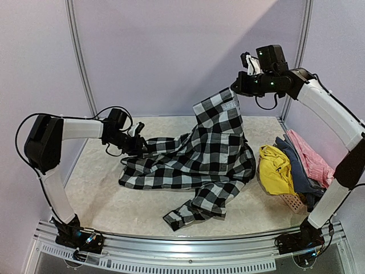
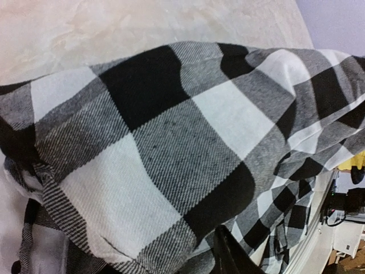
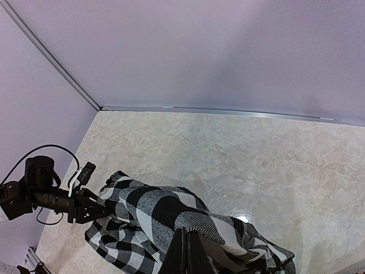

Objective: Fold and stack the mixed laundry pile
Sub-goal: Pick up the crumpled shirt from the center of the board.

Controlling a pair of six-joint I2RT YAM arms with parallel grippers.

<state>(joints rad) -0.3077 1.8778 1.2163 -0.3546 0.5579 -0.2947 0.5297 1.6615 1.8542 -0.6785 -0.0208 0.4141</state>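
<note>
Nearest the arm bases, a sleeve (image 1: pixel 185 214) of the checked shirt (image 1: pixel 211 154) trails forward from the garment's main body and lies flat on the pale table (image 1: pixel 97 200). The main body of the shirt is spread and rumpled. Its lower part rests on the surface and one upper corner is lifted clear.

To the right of the shirt, just beside its hem, stands a salmon perforated basket (image 1: pixel 292 201) carrying the rest of the laundry.
- The yellow garment (image 1: pixel 275 168) sits closest to the shirt; whether the two touch cannot be told.
- The blue-grey garment (image 1: pixel 296 171) lies beyond the yellow one.
- The pink garment (image 1: pixel 312 160) is furthest from the shirt, draped over the basket's outer side.
- All three are bunched, not folded.

At the shirt's left end is the left gripper (image 1: pixel 138 145), low over the surface, with its fingers part open at the cloth edge. Its own wrist view is filled by checked fabric, and only one dark finger (image 2: pixel 228 257) shows at the bottom.

Above the shirt's far side is the right gripper (image 1: pixel 235 91), raised well off the surface. Its fingers are closed tight on the lifted corner, and the cloth hangs from it as a taut panel down to the rest of the garment.

Beyond the shirt stands a plain lilac wall (image 1: pixel 171 57).
</note>
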